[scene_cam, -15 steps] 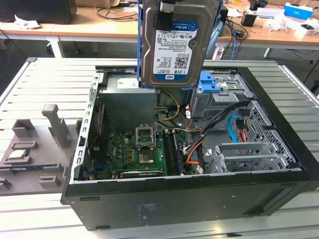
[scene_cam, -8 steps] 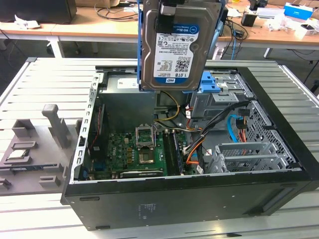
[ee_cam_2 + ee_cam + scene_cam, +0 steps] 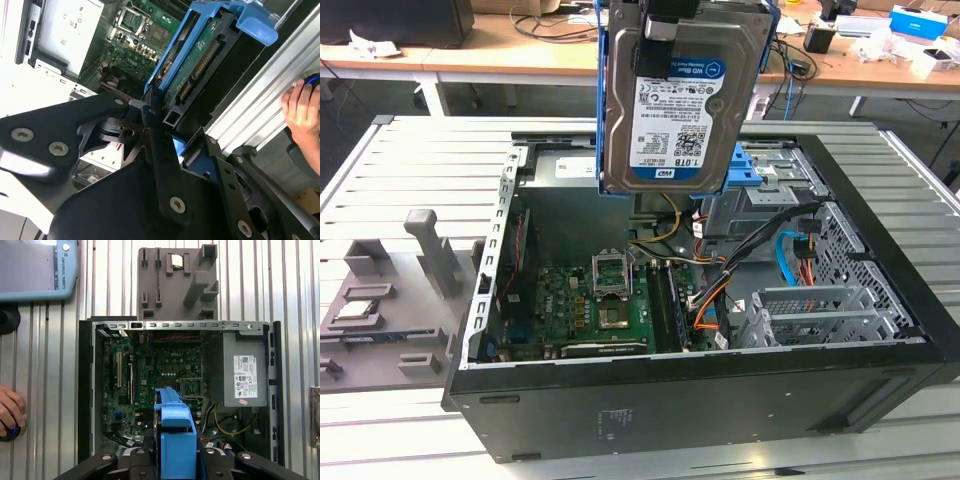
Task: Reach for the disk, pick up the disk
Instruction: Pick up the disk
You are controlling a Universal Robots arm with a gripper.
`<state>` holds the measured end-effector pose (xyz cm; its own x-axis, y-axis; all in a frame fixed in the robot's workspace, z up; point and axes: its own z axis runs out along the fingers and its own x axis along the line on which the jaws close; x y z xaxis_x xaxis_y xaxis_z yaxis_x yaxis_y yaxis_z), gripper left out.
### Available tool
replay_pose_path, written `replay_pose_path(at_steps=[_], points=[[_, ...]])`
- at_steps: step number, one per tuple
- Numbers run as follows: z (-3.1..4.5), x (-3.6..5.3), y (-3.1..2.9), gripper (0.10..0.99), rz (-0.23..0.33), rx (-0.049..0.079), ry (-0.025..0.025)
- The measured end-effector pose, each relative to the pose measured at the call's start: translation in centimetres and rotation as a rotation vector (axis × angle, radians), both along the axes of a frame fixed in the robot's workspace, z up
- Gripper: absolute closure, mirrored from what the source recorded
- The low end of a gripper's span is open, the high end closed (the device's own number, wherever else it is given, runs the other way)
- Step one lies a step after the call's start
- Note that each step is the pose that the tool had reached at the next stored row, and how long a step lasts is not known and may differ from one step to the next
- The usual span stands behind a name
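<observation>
Exterior view: we see one disk [image 3: 682, 95] hanging label-out, lifted clear above the open computer case [image 3: 720, 390]; in the second wrist view the gripper [image 3: 162, 125] is clamped on the disk's edge between its blue rails. We'd judge the lift done well if the grip stays centred and the disk level, away from the case's cables [image 3: 790, 260]. We count one disk, one case, one grey fixture [image 3: 390, 300] beside the case, one person's hand [image 3: 10, 412].

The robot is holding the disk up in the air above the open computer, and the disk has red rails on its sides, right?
Almost. The gripper holds the disk above the open computer, but its side rails are blue, not red, as the exterior view shows.
</observation>
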<state>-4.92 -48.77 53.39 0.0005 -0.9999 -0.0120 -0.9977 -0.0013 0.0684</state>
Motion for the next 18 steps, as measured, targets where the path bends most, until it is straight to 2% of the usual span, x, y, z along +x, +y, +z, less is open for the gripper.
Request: replay_pose_path(at_steps=[2, 5, 15, 18], points=[[0.0, 0.0, -0.34, 0.722, 0.0, 0.0, 0.0], [0.0, 0.01, -1.19, 0.722, 0.0, 0.0, 0.0], [0.0, 0.01, -2.71, 0.722, 0.0, 0.0, 0.0], [0.0, 0.01, -3.48, 0.722, 0.0, 0.0, 0.0]])
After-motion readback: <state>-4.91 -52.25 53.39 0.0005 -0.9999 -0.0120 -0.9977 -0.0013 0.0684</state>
